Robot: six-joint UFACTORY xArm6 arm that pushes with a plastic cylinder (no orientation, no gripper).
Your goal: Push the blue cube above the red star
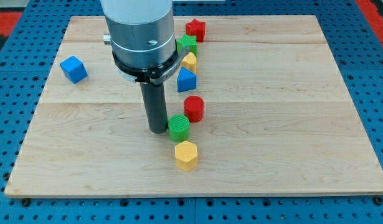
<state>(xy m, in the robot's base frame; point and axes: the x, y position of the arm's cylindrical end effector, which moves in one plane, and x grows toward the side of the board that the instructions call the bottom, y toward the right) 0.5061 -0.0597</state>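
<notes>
Pale wooden board — blue cube, red star, green cylinder, yellow hexagon on top.

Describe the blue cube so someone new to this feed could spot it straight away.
Start at the pale wooden board and go to its upper-left area in the view. The blue cube sits there alone, well left of my tip. The only other blue piece, a blue wedge-like block, stands in the central column of blocks.
</notes>
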